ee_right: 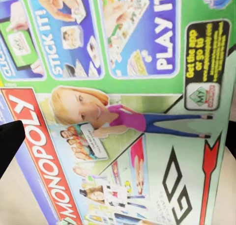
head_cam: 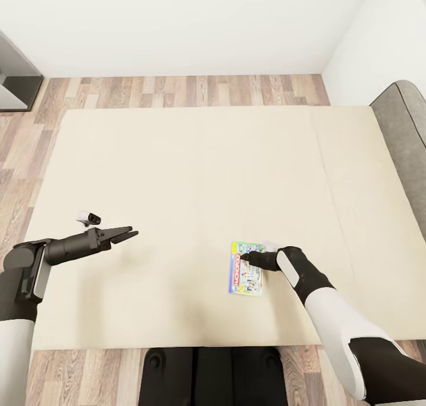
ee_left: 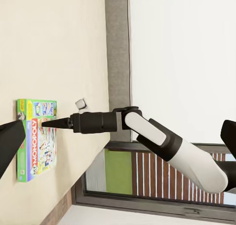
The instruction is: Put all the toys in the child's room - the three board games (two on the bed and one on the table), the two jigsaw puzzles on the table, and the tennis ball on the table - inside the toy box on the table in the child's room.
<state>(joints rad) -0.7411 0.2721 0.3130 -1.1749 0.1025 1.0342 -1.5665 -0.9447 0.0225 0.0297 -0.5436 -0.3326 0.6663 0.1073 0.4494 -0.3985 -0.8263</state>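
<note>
Cream bed [head_cam: 177, 175] w/ Monopoly board game [head_cam: 244, 277] flat near its front edge. Right claw [head_cam: 244, 255] over game's top, spread unclear. Left claw [head_cam: 131, 234] well left of game, pressed together, empty.

Bed [head_cam: 195, 175] is wide open all around; only the Monopoly box [head_cam: 246, 270] at 5 o'clock, headboard [head_cam: 408, 145] at 3.

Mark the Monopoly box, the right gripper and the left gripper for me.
Monopoly box [head_cam: 244, 279]: head view, lower half of its lid.
right gripper [head_cam: 245, 256]: head view, dark fingertips over the box's upper part.
left gripper [head_cam: 131, 235]: head view, tips of its fingers above the bed.
</note>
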